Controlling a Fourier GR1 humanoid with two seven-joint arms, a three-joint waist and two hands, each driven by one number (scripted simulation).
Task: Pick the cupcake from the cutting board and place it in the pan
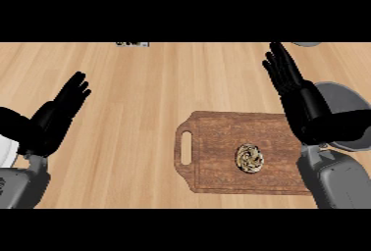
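Note:
A small round cupcake (249, 158) with swirled brown and cream topping sits on the dark wooden cutting board (217, 142), right of the board's middle. The board has a handle slot at its left end. My right hand (293, 86) is open, fingers straight and pointing away, above the board's right end and to the upper right of the cupcake, apart from it. A grey pan (346, 100) lies at the right edge, largely hidden behind my right hand and forearm. My left hand (62, 110) is open at the far left, away from the board.
A light wooden counter (145, 88) fills the view. A small dark and white object (132, 44) shows at the top edge. Part of a grey round thing (306, 44) peeks at the top right. A white edge (6, 149) shows at far left.

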